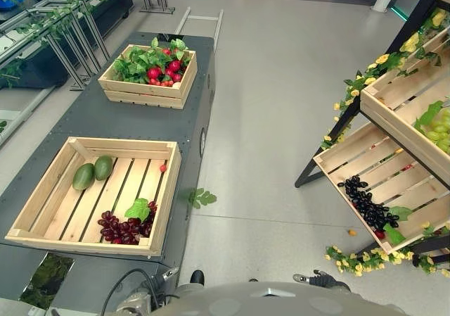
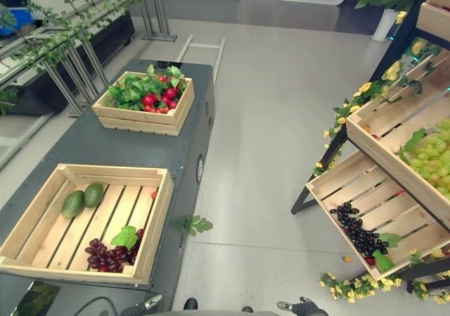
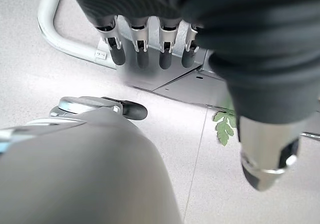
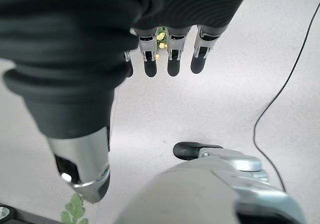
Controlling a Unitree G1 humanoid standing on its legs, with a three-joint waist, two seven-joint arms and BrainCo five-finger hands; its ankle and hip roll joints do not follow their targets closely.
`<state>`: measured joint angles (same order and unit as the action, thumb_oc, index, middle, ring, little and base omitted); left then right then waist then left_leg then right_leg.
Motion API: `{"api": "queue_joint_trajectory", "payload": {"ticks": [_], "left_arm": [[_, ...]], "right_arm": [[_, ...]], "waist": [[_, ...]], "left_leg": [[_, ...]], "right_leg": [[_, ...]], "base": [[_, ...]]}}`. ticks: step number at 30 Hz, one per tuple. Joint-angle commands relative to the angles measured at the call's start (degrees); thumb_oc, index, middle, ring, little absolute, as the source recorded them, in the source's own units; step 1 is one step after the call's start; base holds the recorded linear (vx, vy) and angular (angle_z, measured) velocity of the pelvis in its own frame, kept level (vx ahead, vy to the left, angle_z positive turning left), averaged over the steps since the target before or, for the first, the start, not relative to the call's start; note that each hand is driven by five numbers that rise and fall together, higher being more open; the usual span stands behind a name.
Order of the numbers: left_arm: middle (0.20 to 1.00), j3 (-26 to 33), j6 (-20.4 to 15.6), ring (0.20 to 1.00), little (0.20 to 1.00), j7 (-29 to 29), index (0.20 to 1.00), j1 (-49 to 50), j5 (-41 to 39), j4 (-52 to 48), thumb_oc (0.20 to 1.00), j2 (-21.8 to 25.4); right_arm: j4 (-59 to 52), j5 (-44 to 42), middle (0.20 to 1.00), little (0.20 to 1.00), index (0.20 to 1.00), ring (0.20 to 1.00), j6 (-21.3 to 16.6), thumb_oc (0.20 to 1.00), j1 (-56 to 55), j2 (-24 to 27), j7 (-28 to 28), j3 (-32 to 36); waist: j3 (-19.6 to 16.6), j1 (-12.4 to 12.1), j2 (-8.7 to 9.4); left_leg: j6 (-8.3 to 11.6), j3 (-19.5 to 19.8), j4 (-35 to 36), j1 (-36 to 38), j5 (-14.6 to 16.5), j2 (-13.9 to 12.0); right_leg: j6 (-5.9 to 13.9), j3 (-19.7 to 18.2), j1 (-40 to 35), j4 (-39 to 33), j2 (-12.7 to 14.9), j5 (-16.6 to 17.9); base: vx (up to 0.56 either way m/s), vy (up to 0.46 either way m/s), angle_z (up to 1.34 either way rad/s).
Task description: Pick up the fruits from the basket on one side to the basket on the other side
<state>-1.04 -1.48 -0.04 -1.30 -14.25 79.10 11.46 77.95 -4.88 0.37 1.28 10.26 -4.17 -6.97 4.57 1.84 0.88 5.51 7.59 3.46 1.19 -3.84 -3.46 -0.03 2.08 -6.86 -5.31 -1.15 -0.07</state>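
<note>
While both my left hand (image 3: 150,49) and right hand (image 4: 165,54) hang released and empty, I'd reach the left one forward toward the avocados (image 1: 93,172), approaching from above.

Open floor (image 1: 281,119) between table (image 1: 98,119) and slanted rack (image 1: 394,154).

1. Two wooden crates on the tabletop: near crate (image 1: 42,200) at 10 o'clock, far crate (image 1: 140,94) at 11 o'clock.
2. Two green mangoes (image 1: 93,172).
3. One dark red grape bunch (image 1: 125,228).
4. One black grape bunch (image 1: 369,203) at 3 o'clock.
</note>
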Motion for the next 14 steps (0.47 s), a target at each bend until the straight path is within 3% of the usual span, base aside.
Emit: {"api": "queue_joint_trajectory", "payload": {"ticks": [1,3,6,14], "left_arm": [[1.0,-0.04,0.2,1.0,1.0,0.1,1.0,-3.68,2.33,2.85,1.0,-1.34],[1.0,-0.14,0.3,1.0,1.0,0.17,1.0,-3.85,2.39,3.01,1.0,-1.5],[1.0,-0.47,0.5,1.0,1.0,0.62,1.0,-4.28,3.18,2.76,1.0,-1.33],[1.0,-0.54,1.2,1.0,1.0,0.91,1.0,-3.26,4.16,3.89,1.0,-1.68]], "right_arm": [[1.28,1.97,1.0,1.0,1.0,1.0,-0.19,1.0,1.83,1.98,-0.39,-1.09],[1.07,1.87,1.0,1.0,1.0,1.0,-0.2,1.0,1.81,2.08,-0.55,-0.99],[0.65,1.33,1.0,1.0,1.0,1.0,-0.21,1.0,1.98,2.88,-0.77,-0.27],[1.15,1.08,1.0,1.0,1.0,1.0,-0.04,1.0,1.2,2.15,-1.01,0.45]], "waist": [[2.95,-1.99,2.25],[3.1,-1.9,2.33],[2.64,-1.14,2.16],[0.21,0.12,0.83]], "left_leg": [[-1.56,-1.91,-3.63,0.98,3.94,2.33],[-1.46,-2.03,-4.06,0.5,3.88,2.53],[-1.62,-6.53,-3.37,-0.52,3.18,2.13],[-1.89,-8.17,0.6,3.3,2.98,2.01]], "right_leg": [[3.45,0.85,3.09,0.31,1.47,0.83],[3.49,1.45,3.01,0.31,1.63,0.66],[3.8,2.37,3.39,0.31,2.3,0.7],[3.84,2.17,1.77,0.31,2.01,-0.36]], "base": [[-0.04,-0.074,0.22],[-0.05,-0.029,0.26],[-0.03,-0.016,0.4],[0.05,0.012,0.13]]}}
